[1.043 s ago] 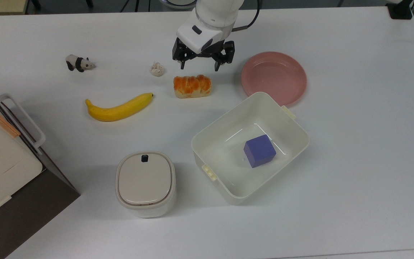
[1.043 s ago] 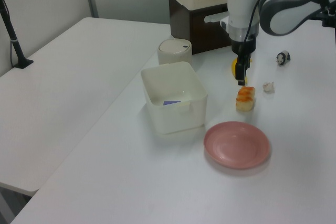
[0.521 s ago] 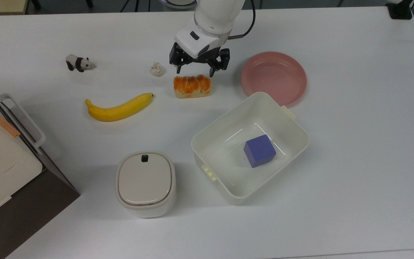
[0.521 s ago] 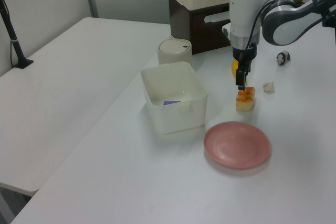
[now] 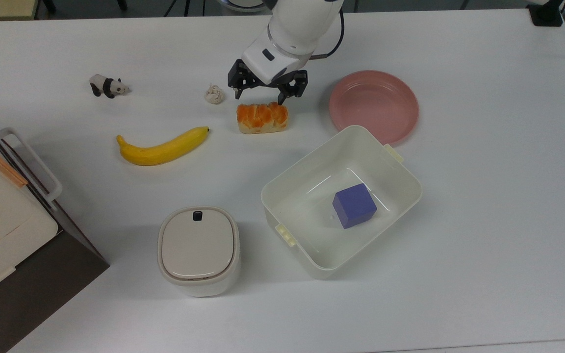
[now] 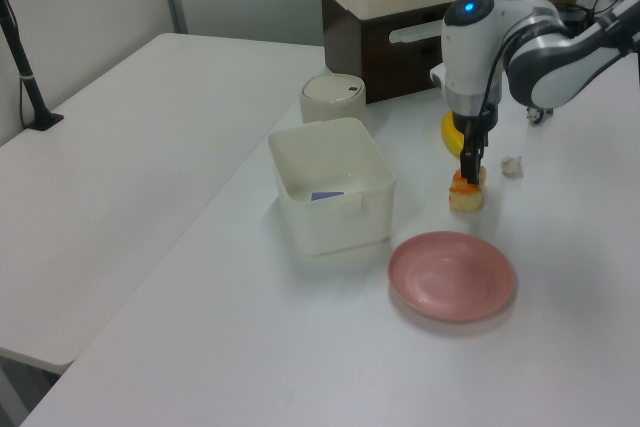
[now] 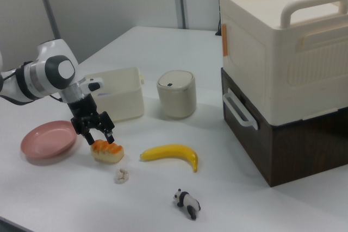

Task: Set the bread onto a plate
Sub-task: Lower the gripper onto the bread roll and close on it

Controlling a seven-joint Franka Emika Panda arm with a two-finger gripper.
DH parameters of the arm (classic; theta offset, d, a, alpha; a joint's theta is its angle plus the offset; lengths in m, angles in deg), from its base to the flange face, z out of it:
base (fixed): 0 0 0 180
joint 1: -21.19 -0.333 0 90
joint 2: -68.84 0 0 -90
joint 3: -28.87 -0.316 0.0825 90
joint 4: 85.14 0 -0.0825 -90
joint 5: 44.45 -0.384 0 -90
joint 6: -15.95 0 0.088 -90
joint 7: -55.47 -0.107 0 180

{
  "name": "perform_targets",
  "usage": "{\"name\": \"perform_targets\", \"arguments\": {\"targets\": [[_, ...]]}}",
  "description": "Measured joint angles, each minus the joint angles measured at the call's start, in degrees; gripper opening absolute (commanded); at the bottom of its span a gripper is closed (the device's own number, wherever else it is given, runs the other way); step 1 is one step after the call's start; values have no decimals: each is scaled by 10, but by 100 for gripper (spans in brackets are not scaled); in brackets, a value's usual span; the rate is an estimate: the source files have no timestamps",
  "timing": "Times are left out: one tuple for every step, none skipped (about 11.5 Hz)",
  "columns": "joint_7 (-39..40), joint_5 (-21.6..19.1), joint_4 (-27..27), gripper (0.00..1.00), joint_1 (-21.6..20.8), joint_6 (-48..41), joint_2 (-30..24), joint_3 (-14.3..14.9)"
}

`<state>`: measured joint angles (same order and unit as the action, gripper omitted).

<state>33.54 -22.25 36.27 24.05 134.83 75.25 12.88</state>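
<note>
The gripper [image 5: 261, 102], fingers spread, is still above and just behind the bread [image 5: 262, 118]; likely light and soft, so grasp mid-length across its pale sides.

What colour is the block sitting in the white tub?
The block in the tub is purple-blue; the top view shows it best.

A white tabletop [image 5: 483, 220] carries a banana [image 5: 162, 147] toward the top view's left, with a toy panda [image 5: 107, 86] farther back and a whitish wrinkly ball [image 5: 214, 93] near it. A lidded cream canister [image 5: 198, 249] stands beside an open white tub [image 5: 312, 255] holding a purple cube [image 5: 354, 205]. A cream-and-brown cabinet [image 7: 283, 69] fills the right view's right.
</note>
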Motion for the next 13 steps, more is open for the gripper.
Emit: {"name": "perform_targets", "arguments": {"targets": [[-1, 9, 1, 99, -6, 1, 5, 0], [-1, 22, 1, 99, -12, 2, 9, 0], [-1, 37, 1, 100, -20, 2, 13, -1], [5, 52, 1, 100, -29, 2, 16, -2], [21, 58, 1, 100, -33, 2, 17, -3], [49, 60, 1, 100, -37, 3, 16, -6], [73, 61, 0, 100, -39, 4, 16, -8], [97, 61, 0, 100, -39, 4, 17, -9], [126, 61, 0, 100, -39, 4, 18, -9], [151, 61, 1, 100, -37, 4, 21, -9], [181, 61, 1, 100, -34, 4, 24, -9], [218, 61, 1, 100, -29, 4, 27, -8], [256, 61, 1, 99, -23, 4, 28, -8]]}}
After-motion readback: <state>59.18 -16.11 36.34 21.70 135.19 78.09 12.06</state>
